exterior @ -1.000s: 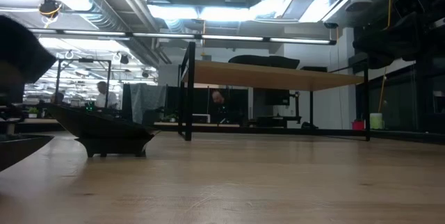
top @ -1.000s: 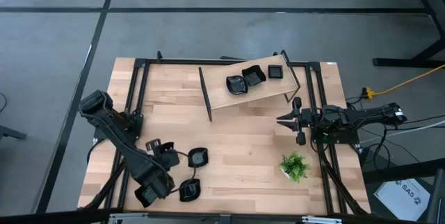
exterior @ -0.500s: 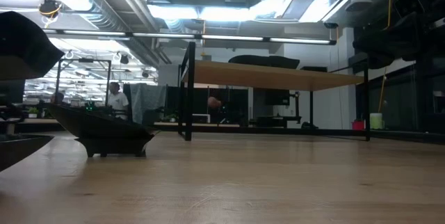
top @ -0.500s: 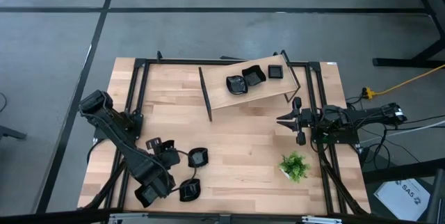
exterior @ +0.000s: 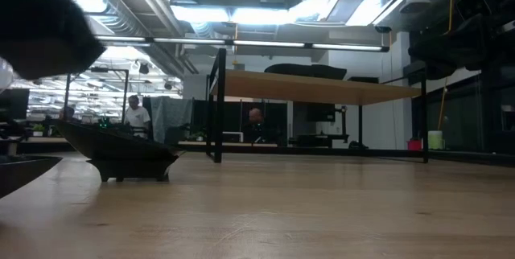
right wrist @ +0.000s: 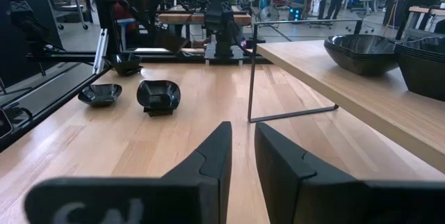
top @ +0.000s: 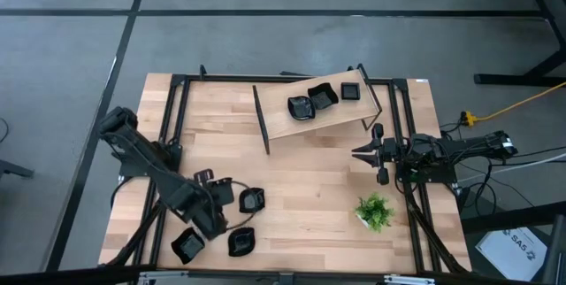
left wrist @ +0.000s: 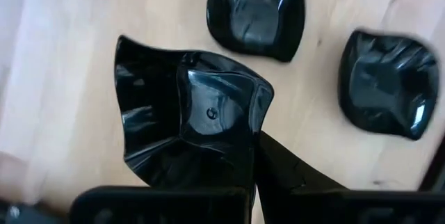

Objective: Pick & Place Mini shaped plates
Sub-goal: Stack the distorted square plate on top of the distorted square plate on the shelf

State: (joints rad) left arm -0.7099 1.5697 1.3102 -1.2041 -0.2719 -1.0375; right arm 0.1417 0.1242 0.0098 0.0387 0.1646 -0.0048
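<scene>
We judge the pick step complete and the carry begun: the left gripper [left wrist: 254,158], at about seven o'clock on the pale wooden table [top: 309,196], is clamped on the rim of a glossy black wavy-edged mini plate [left wrist: 188,116], apparently lifted clear of the wood. Just beyond it rest a rounded-square black plate [top: 253,200] and a second black plate [top: 240,243]; a third [top: 187,245] lies beside them. Toward twelve o'clock, three black plates [top: 310,101] sit on the raised wooden shelf [top: 283,124]. The next move likely calls for a level carry up onto that shelf. At three o'clock the right gripper [right wrist: 240,154] waits, fingers slightly parted, empty.
</scene>
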